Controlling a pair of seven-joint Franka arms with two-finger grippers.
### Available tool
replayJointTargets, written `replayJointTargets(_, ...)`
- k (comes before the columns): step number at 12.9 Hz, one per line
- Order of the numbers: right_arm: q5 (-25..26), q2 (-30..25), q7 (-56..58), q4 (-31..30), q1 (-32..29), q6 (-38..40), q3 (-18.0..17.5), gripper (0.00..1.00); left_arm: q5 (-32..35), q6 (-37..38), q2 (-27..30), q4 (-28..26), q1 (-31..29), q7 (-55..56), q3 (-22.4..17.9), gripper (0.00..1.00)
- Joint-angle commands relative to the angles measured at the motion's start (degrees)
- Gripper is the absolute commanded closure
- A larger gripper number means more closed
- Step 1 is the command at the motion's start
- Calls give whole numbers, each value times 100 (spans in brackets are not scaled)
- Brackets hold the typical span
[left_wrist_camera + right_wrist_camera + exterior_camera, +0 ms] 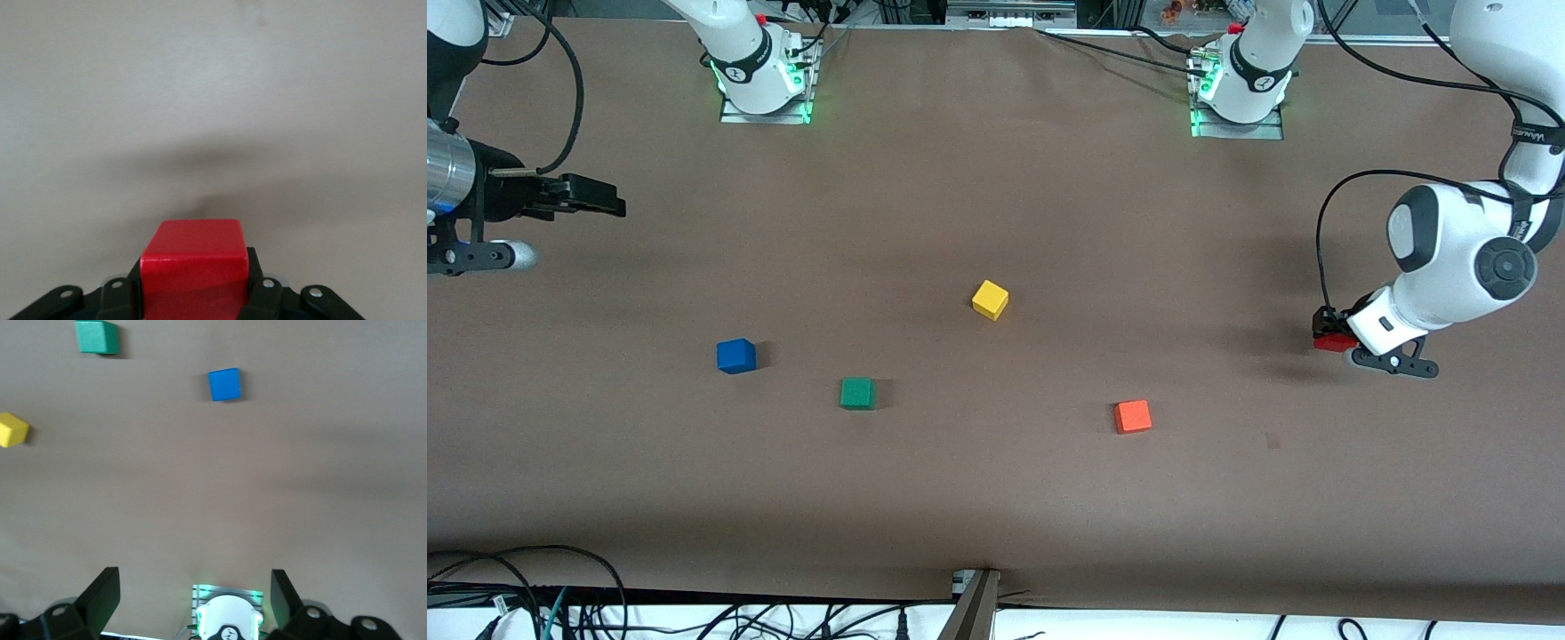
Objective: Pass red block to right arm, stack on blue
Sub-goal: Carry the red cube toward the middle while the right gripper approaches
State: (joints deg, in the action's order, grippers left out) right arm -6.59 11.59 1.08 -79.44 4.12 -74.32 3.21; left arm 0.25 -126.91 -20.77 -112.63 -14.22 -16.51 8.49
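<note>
The small deep-red matte cube (1332,341) is pinched between the black fingers of the left gripper (1327,331), low over the brown tabletop (996,498) near the edge at the left arm's end. In the front view most of the cube is hidden by the gripper and the white wrist; in the left wrist view its top face and one side (195,267) are shown, its lower part cut off. The small plain blue cube (735,356) is set toward the right arm's end of the tabletop. The right gripper (591,197) is held over that end's edge with its fingers spread wide and nothing between them. A green cube (857,393), a yellow cube (990,300) and a lighter orange cube (1132,416) are spread between the blue cube and the red one, all well apart. Cables (516,587) are seen along the edge nearest the front camera.
</note>
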Motion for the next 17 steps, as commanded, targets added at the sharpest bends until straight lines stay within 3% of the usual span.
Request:
replayJointTargets(1,-491,159,94,78,-43,67,-13,0,-743,605,-199,566,-89,-825,12,85)
replayJointTargets(5,-1220,458,322,69,-70,49,-5,0,-1850,931,-217,717,-11,-1187,65,86)
replayJointTargets(11,-2809,1152,577,61,-297,23,4,0,-3292,984,-217,970,-46,-1942,759,88)
replayJointTargets(17,-4936,2118,928,-193,-377,-30,4,0,-5277,958,-436,1024,34,-4603,1339,89)
